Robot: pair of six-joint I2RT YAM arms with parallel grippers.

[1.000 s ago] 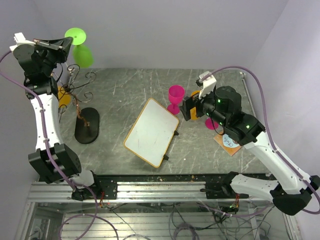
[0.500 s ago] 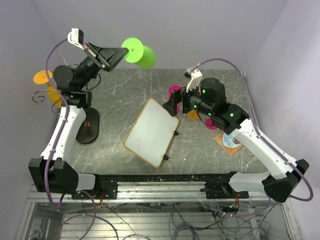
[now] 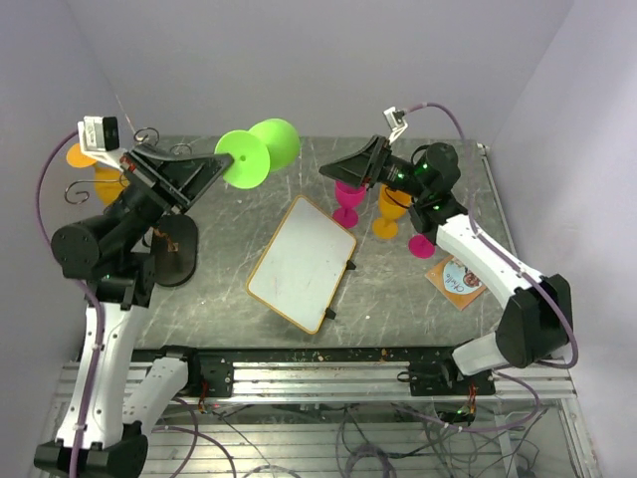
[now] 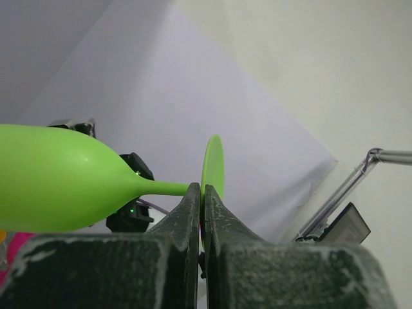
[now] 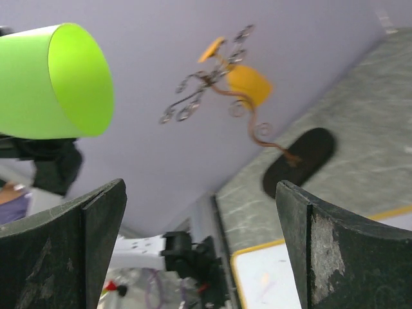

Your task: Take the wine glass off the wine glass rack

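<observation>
Find the green wine glass (image 3: 244, 159) already off the wine glass rack (image 3: 179, 254) — lying on its side in the air above the table (image 3: 259, 199), out past the curled wire arms and apart from them. Look to the left gripper (image 3: 219, 165) for the hold: clamped together on the thin foot itself, shut with no visible gap in the left wrist view. Count the right gripper (image 3: 328, 171) as spread wide and holding nothing, raised near the pink wine glass (image 3: 348, 191) and pointed toward the green bowl.

Judge the lift-off done. Cannot tell whether to hand over to the right gripper or to place directly. Either way, squeeze firmly — expect some swivel from a smooth foot pinched at its edge, given the weight of the bowl out to one side. Turn the wrist slowly to bring the foot downward before lowering. Pick bare tabletop between the rack's black base and the whiteboard (image 3: 302, 262), clear of the standing orange wine glass (image 3: 390, 207) and the pink ones on the right. Swing away from the rack rather than back across it, to spare the hanging orange wine glass (image 3: 82, 156) there. Avoid clipping the other gripper on the way. Set the foot down flat and square, feel for rest, and only then open the fingers.
</observation>
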